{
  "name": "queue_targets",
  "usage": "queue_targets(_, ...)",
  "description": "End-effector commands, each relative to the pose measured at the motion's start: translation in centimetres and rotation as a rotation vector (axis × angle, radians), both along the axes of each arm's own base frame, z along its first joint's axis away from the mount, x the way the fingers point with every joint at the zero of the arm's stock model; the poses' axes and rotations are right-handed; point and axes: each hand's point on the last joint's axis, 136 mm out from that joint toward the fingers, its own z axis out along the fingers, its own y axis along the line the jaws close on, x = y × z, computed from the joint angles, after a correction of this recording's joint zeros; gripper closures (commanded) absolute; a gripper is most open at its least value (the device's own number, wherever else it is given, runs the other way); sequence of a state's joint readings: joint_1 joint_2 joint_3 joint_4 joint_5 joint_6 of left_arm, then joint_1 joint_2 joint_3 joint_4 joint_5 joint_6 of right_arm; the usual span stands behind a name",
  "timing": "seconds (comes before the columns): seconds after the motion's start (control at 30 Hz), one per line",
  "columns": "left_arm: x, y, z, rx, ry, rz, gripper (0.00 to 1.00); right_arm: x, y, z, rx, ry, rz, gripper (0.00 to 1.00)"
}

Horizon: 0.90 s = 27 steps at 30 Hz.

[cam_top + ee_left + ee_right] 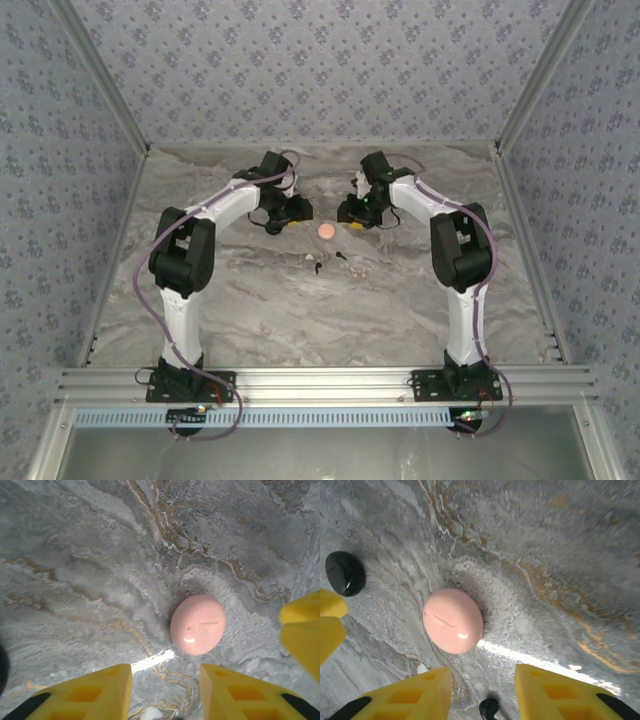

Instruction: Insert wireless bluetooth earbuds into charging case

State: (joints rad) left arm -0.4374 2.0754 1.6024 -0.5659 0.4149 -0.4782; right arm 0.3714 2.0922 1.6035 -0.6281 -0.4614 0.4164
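I see my left claw (165, 675) with its fingers apart, nothing between them; my right claw (482, 675) stands parted and empty too; the pink charging case (327, 231) sits on the marble surface (250, 310) between both claws; the left earbud (318, 267) and right earbud (342, 256) lie nearer, apart from the case.

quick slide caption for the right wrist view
Open right pincer facing a pink oval case on the marble table, black disc nearby
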Motion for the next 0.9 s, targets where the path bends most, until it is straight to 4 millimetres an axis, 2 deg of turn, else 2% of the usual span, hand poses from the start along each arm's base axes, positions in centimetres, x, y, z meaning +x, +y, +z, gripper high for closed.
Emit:
queue_targets(0.0, 0.6, -1.7, 0.0, -0.088, 0.021, -0.009, 0.59, -0.1, 1.5, 0.3, 0.087, 0.005, 0.009, 0.6)
queue_targets(0.63, -0.3, -2.2, -3.3, -0.117, 0.101, 0.009, 0.58, 0.3, 2.6, -2.3, 0.123, 0.078, -0.009, 0.65)
queue_targets(0.87, -0.4, -2.7, -3.7, -0.138, 0.113, 0.007, 0.58, 0.3, 2.8, -2.5, 0.133, 0.089, -0.001, 0.67)
